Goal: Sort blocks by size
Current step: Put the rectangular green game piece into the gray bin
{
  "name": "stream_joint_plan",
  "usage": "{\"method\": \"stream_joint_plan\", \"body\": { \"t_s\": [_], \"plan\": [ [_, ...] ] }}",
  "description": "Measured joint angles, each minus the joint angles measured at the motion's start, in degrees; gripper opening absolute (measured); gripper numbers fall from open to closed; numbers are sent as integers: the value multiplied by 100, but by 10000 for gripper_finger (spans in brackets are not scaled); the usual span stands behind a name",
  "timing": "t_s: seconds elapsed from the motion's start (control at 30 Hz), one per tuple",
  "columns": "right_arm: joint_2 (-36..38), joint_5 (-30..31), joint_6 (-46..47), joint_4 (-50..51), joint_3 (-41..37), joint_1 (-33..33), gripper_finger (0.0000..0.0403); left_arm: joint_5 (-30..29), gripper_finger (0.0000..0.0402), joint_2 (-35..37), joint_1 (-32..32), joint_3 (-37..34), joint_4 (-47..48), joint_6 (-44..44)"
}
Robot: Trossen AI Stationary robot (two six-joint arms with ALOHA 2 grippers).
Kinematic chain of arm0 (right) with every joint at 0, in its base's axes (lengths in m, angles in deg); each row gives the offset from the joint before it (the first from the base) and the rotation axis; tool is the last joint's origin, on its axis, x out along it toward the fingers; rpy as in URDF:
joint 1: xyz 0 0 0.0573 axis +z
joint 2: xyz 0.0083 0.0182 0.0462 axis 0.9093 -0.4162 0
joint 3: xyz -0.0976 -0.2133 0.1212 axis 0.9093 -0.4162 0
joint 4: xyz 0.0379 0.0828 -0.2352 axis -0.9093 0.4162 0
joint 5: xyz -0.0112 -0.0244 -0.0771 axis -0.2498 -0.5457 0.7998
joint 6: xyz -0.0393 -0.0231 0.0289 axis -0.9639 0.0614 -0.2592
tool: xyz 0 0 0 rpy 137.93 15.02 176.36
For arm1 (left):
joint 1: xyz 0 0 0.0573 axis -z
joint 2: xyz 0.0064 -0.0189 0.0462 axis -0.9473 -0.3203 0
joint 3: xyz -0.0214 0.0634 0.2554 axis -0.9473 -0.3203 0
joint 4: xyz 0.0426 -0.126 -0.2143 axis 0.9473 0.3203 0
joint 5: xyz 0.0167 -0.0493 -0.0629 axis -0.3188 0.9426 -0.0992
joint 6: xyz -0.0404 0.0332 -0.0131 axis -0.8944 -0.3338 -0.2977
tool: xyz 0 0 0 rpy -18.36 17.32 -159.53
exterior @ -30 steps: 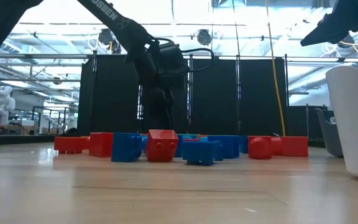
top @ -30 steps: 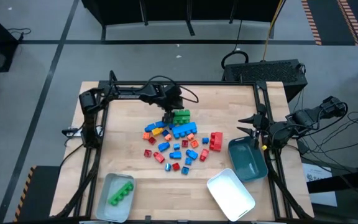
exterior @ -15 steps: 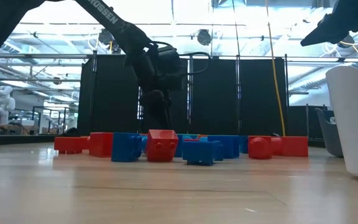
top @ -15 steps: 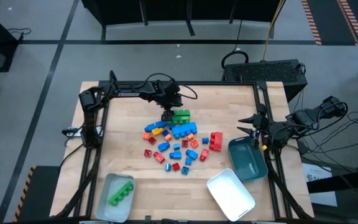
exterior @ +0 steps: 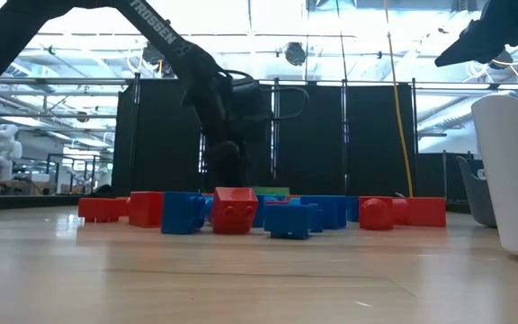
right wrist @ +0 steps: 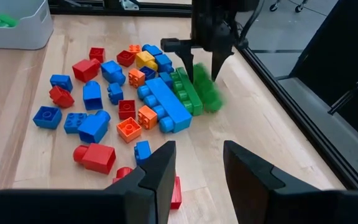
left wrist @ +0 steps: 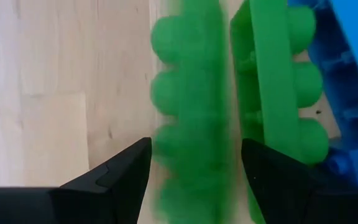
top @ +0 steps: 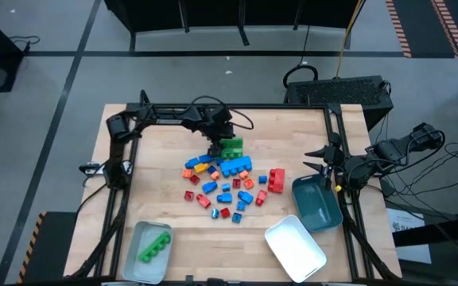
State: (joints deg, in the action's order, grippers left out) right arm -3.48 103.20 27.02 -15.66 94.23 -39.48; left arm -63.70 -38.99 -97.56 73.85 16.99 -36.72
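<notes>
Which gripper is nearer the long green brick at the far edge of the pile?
Left. The left gripper is right over the long green brick, fingers straddling it. The right gripper waits off by the teal tray.

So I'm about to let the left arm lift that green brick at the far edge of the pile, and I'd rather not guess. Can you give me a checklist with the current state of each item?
1. Left gripper straddles the green brick, a finger on each side: ok.
2. Fingers closed firmly on it: not yet; they are still partly open.
3. Second green brick clear of the grasp: not ok; it lies right alongside and may drag.
4. Grey tray has room beside its green brick: ok.
5. Right gripper away from the pile, above the teal tray: ok.
</notes>
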Motion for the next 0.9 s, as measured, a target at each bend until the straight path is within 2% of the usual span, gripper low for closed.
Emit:
{"method": "stream_joint_plan", "body": {
  "t_s": [0.33,0.47,0.67,0.9],
  "plan": [
    [0,7,-7,-4,0,0,119,-201,248,-91,-4,-4,-2,-10],
    [0,20,-16,-4,0,0,119,-248,217,-91,-4,-4,-33,-8],
    [0,20,9,-4,0,1,119,-331,143,-90,-4,-4,-114,-8],
    [0,20,87,-11,0,-1,119,-541,142,-89,-1,90,72,-204]
  ]
}}
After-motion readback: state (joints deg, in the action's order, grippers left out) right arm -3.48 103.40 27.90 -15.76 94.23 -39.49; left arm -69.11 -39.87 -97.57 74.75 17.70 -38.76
